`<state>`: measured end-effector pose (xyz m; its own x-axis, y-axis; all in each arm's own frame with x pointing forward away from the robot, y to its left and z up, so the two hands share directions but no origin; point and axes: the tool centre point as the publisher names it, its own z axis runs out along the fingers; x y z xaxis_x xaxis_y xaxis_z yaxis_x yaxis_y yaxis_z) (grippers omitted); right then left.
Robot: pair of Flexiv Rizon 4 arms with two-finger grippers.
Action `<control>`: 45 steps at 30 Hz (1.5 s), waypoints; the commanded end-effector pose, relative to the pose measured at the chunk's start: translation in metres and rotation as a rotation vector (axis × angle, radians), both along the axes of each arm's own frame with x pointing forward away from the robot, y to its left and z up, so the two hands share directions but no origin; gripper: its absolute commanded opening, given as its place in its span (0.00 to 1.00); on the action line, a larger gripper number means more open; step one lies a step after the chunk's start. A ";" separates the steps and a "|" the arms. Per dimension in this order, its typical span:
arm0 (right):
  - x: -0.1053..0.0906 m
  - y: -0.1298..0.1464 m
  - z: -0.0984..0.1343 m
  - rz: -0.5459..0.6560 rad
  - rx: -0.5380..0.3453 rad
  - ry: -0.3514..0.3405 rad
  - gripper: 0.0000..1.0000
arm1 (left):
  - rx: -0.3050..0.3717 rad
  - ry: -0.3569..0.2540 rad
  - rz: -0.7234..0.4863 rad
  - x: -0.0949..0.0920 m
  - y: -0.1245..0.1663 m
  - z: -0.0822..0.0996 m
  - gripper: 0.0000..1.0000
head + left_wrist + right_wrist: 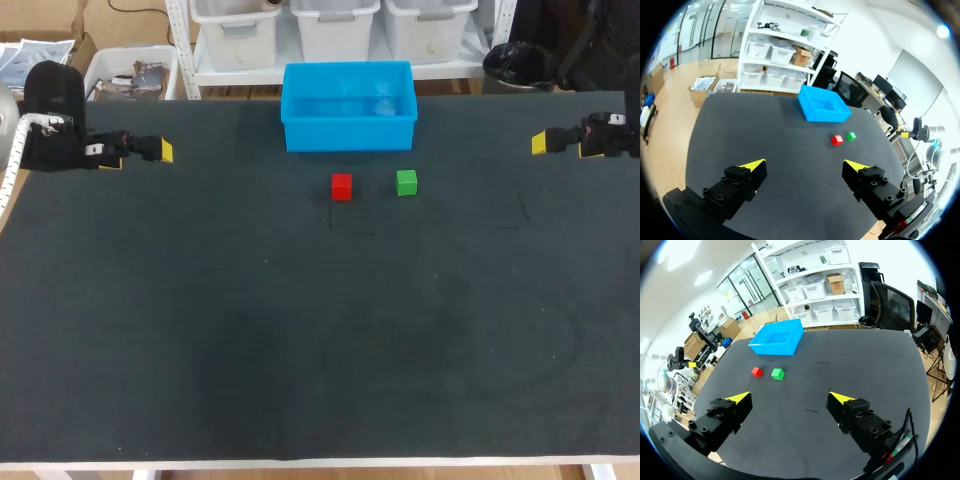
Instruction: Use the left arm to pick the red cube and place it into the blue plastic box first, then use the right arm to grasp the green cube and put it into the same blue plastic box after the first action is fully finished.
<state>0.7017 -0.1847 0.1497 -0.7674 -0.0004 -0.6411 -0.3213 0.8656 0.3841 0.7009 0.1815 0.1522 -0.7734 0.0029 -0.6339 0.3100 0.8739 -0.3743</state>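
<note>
Head view shows step one unstarted: the red cube (342,187) lies on the tabletop (300,330) before the blue box (348,105), and the left gripper (165,150), fingers (754,166) apart as on the right gripper (539,143), must reach it.

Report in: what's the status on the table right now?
Left end effector open, empty, far left. Right end effector open, empty, far right. Red cube and green cube on the table, side by side before the blue box. Nothing in the way.
</note>
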 end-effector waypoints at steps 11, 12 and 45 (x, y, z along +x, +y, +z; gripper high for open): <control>0.000 0.000 0.000 0.000 0.000 0.000 1.00 | -0.005 -0.004 -0.003 0.000 0.001 -0.001 1.00; 0.000 0.000 0.000 0.000 0.000 0.000 1.00 | -0.005 -0.004 -0.003 0.000 0.001 -0.001 1.00; 0.000 0.000 0.000 0.000 0.000 0.000 1.00 | 0.063 -0.046 -0.033 0.004 -0.031 0.003 1.00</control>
<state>0.7017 -0.1846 0.1498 -0.7674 -0.0004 -0.6411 -0.3213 0.8656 0.3841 0.6984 0.1648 0.1573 -0.7417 0.0722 -0.6668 0.3752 0.8687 -0.3233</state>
